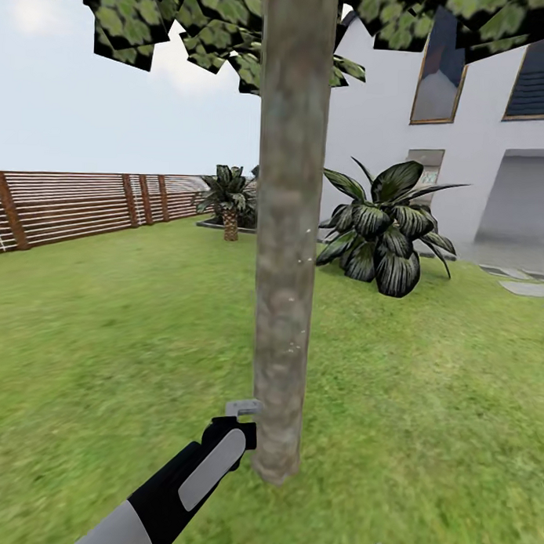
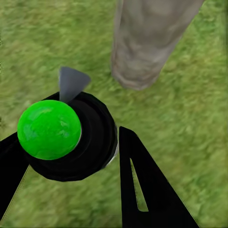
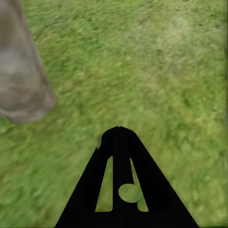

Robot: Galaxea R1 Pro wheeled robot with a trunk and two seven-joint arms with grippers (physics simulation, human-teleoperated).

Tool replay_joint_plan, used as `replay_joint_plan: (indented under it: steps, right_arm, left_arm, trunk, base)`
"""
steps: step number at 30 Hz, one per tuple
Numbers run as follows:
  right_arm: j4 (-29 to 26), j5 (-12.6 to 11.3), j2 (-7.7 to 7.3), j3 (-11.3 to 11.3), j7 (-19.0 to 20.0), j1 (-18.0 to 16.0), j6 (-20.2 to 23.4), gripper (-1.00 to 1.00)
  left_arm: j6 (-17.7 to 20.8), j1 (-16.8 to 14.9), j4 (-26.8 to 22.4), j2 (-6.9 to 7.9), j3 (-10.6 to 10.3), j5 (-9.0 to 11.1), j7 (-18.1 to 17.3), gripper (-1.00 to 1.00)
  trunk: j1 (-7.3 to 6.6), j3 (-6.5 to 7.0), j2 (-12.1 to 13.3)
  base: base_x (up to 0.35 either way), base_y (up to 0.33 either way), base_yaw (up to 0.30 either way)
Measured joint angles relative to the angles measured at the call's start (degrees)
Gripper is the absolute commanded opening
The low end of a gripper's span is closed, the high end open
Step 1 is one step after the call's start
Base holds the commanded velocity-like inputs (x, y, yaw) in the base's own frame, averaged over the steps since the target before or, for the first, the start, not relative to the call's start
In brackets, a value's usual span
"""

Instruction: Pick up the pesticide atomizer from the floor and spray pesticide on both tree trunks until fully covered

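Note:
One tree's mottled grey-brown tree trunk (image 1: 285,249) rises straight up the middle of the head view, from the grass into flat green leaves (image 1: 155,25). My left gripper (image 1: 239,420) is low beside the trunk's base, to its left. In the left wrist view the left gripper (image 2: 71,142) is shut on the pesticide atomizer (image 2: 48,129), a black body with a bright green round cap. The atomizer's grey nozzle (image 2: 71,83) points toward the trunk base (image 2: 145,47). My right gripper (image 3: 118,132) hangs shut and empty over the lawn, with the trunk base (image 3: 21,80) off to one side.
Green lawn surrounds the trunk. A brown slatted fence (image 1: 70,206) runs along the left. Low broad-leaved plants (image 1: 387,229) and a small palm-like plant (image 1: 227,196) stand behind the trunk, before a white house (image 1: 371,119). Grey paving stones (image 1: 526,287) lie at the far right.

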Motion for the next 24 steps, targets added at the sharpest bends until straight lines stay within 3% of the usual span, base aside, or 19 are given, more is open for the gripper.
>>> replay_joint_plan:
  steps: [7,20,24]
  right_arm:
    - [0.04,0.0,0.03,0.02,0.01,0.0,0.02,-1.0]
    - [0.05,0.0,0.03,-0.01,-0.01,0.02,0.03,-1.0]
    - [0.05,0.0,0.03,0.0,-0.02,0.02,0.03,-1.0]
  left_arm:
    - [0.0,0.0,0.0,-0.01,-0.01,0.0,0.0,-1.0]
    - [-0.01,0.0,0.01,-0.02,-0.08,0.01,-0.01,-1.0]
    - [-0.04,0.01,-0.01,-0.01,-1.66,0.06,0.07,-1.0]
  trunk:
    - [-0.01,0.0,-0.01]
    - [0.01,0.0,0.0]
    - [0.0,0.0,0.0]
  base:
    - [0.096,0.349,-0.095]
    - [0.071,0.345,-0.25]
    - [-0.018,0.149,-0.149]
